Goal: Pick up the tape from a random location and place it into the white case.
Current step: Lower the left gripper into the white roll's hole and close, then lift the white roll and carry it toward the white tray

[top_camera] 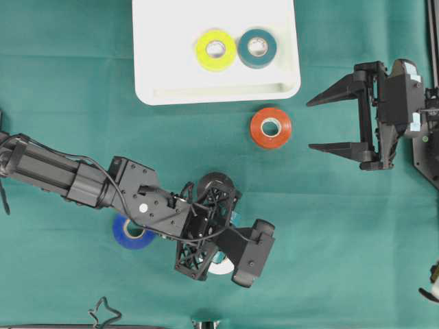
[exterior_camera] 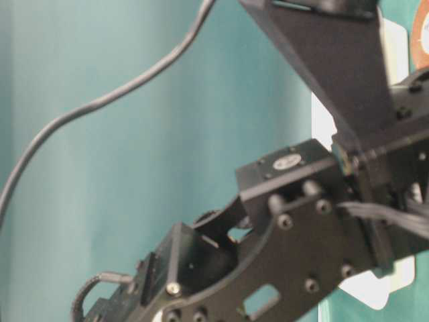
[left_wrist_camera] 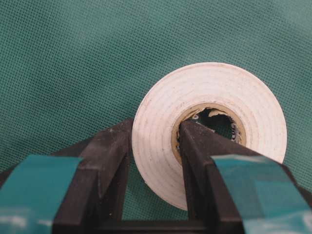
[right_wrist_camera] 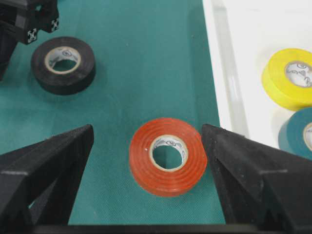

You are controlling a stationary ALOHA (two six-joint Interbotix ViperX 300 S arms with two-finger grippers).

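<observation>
The white case (top_camera: 158,82) lies at the top of the overhead view and holds a yellow tape roll (top_camera: 215,49) and a teal one (top_camera: 257,47). My left gripper (left_wrist_camera: 155,141) is shut on the wall of a white tape roll (left_wrist_camera: 224,87): one finger sits in the core, the other against the outer side. Overhead, that roll (top_camera: 221,266) shows only as a sliver under the left gripper (top_camera: 216,259), low on the green cloth. My right gripper (top_camera: 309,125) stands open, apart from an orange tape roll (top_camera: 270,127) just ahead of its fingertips.
A blue roll (top_camera: 132,232) lies half under the left arm. A black roll (right_wrist_camera: 63,64) sits just behind the left wrist. In the right wrist view the orange roll (right_wrist_camera: 168,156) lies flat between the open fingers, beside the case rim (right_wrist_camera: 222,73). The table-level view is filled by the arm.
</observation>
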